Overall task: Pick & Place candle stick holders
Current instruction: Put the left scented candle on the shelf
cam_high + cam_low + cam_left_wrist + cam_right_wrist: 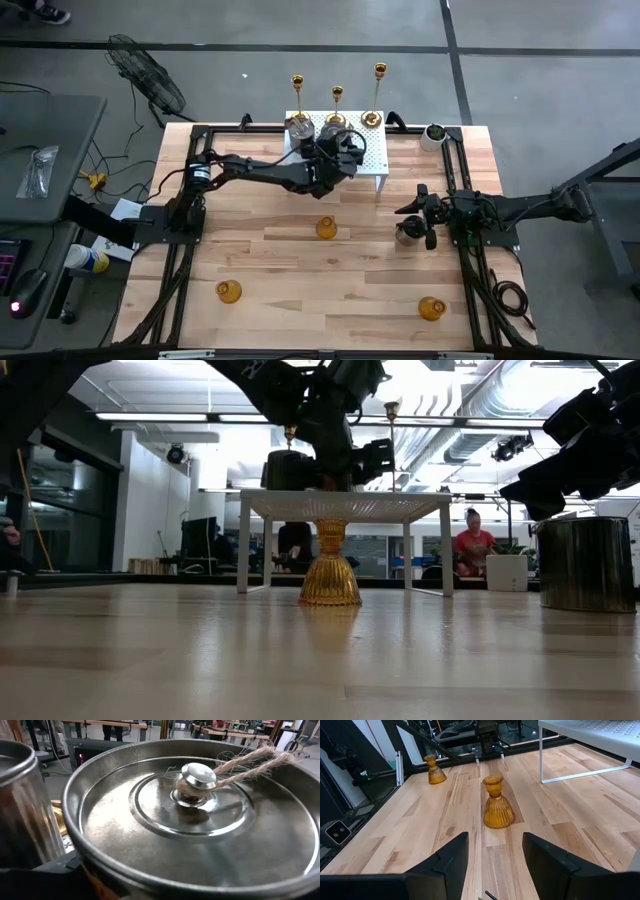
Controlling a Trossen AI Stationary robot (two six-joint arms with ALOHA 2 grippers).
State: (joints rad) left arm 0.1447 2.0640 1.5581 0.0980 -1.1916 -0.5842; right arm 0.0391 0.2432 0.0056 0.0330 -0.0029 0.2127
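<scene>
A white perforated stand (372, 160) stands at the table's far middle. Three gold sticks (337, 100) stand on its far edge. One silver jar (300, 128) sits on the stand. My left gripper (340, 148) is over the stand at a second silver jar (200, 815), whose lid with knob and twine fills the left wrist view. My right gripper (492, 865) is open and empty at the table's right, just above a third silver jar (407, 233) that stands on the table. Three amber glass holders (326, 228) (229, 291) (431, 307) stand on the table. My left gripper has the silver jar between its fingers, which come from above the stand. One dark finger (50, 875) lies against the jar's side wall below the rim (75, 845). The jar itself hides the rest of the contact. It stays upright, lid up.
A small green plant in a white pot (435, 133) stands at the far right corner. A black frame (190, 200) runs along the table's left and right sides. People show in the room behind in the low view.
</scene>
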